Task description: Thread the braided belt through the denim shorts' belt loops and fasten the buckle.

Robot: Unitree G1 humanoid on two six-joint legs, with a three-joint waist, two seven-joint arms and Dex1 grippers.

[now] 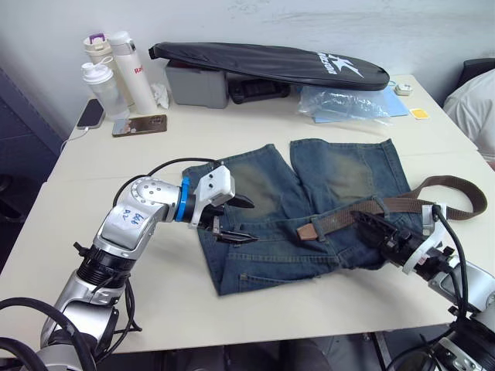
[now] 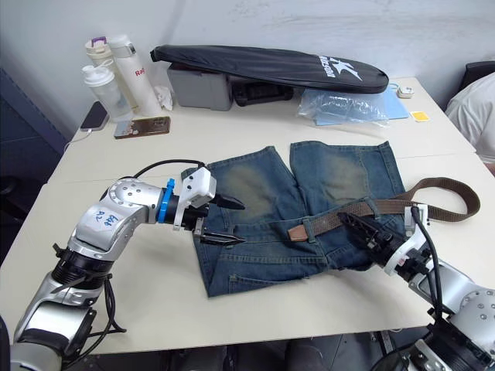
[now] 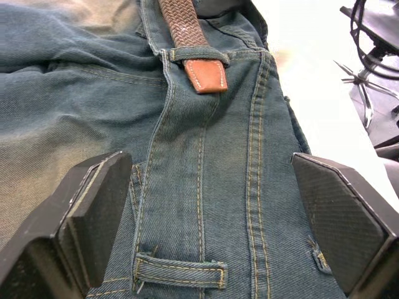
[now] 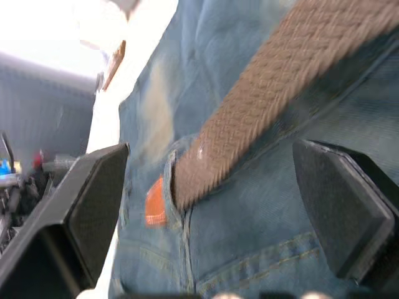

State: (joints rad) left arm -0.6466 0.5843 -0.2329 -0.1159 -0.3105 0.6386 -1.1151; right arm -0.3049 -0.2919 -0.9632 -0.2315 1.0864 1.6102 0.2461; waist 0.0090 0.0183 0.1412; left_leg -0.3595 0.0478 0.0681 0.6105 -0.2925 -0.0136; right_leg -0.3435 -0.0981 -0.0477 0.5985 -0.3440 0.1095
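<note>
— Nearest, then? Left claw point(image 1: 236, 220) and right claw point(image 2: 357, 226), both spread wide, gripping nothing, over denim shorts point(image 1: 309, 209) on worktop point(image 1: 232, 127).

— Further? Braided belt point(image 1: 363, 212) lying crosswise, tan tip point(image 3: 206, 75) under one belt loop point(image 3: 193, 55). Beyond, black bag point(image 1: 271, 62), white lettering unreadable.

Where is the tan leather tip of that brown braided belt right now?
The tan leather tip lies on the faded blue denim shorts' waistband, just past a belt loop.
</note>
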